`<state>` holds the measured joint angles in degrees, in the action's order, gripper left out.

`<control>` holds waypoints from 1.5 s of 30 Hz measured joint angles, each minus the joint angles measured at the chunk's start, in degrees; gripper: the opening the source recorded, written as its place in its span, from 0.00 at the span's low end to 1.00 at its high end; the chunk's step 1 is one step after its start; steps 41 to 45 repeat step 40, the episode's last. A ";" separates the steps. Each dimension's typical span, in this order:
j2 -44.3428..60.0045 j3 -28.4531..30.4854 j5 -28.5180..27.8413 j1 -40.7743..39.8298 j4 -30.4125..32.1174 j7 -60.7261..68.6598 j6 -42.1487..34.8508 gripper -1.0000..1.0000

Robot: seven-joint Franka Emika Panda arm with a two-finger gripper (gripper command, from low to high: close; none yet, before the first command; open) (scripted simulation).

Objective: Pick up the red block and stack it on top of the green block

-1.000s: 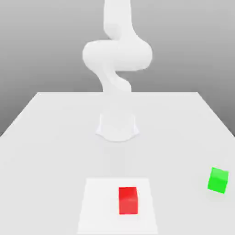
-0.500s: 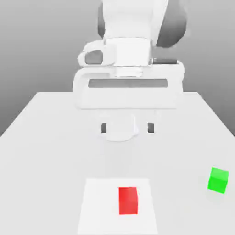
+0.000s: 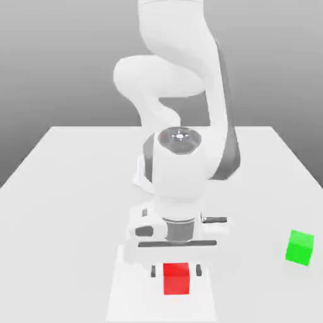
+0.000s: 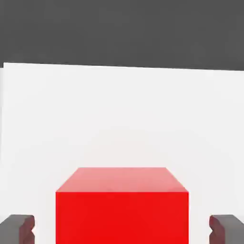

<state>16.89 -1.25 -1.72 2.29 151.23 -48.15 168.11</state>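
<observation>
The cube-shaped block (image 3: 176, 279) is solid red, the second cube-shaped block (image 3: 299, 248) is solid bright green, and the flat rectangular panel (image 3: 131, 293) is plain white.

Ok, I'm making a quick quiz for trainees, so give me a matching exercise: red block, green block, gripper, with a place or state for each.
1. Red block
2. Green block
3. Gripper

A. Off toward the exterior view's right
B. Open, fingers apart
C. On the white square

Pairs: 1-C, 2-A, 3-B
</observation>
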 joint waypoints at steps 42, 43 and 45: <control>-4.17 -13.37 -7.17 26.00 -4.43 13.43 -9.28 1.00; -4.17 -13.37 -7.17 26.00 -4.43 13.43 -9.28 1.00; -4.17 -13.37 -7.17 26.00 -4.43 13.43 -9.28 1.00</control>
